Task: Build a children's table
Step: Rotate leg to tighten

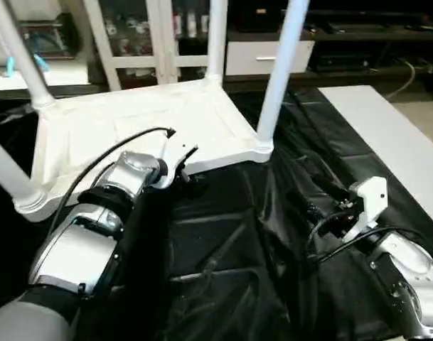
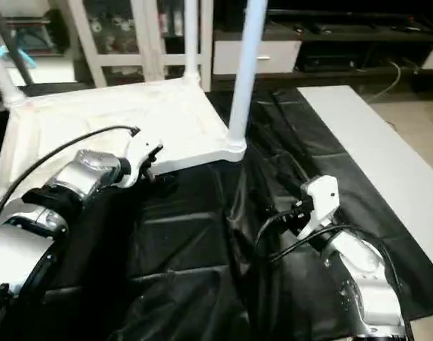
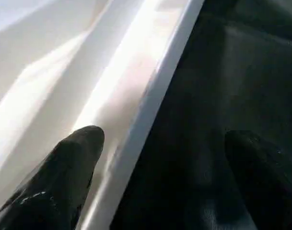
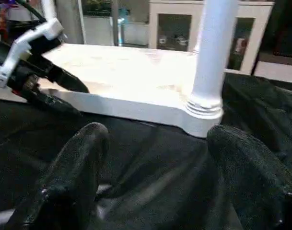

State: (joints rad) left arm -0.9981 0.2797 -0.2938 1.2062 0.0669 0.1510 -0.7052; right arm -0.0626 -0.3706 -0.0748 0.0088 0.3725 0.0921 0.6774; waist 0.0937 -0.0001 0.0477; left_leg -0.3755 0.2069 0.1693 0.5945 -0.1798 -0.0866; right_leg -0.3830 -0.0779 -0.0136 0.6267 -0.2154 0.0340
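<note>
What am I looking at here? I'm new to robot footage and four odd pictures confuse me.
You are seeing one moment through four cameras on a humanoid robot. The two wide pictures come from its head, looking down over its silver forearms. The other two sit on the wrists and look along each claw's two black fingers.

On a black sheet lies a white children's table, upside down, with four legs standing up from its corner sockets. A white flat board lies off to the right, and a white cabinet stands behind.

The left claw is open, one finger over the tabletop's underside and the other over the sheet, straddling the rim. The right claw is open too, holds nothing, and points at the nearest corner leg.
</note>
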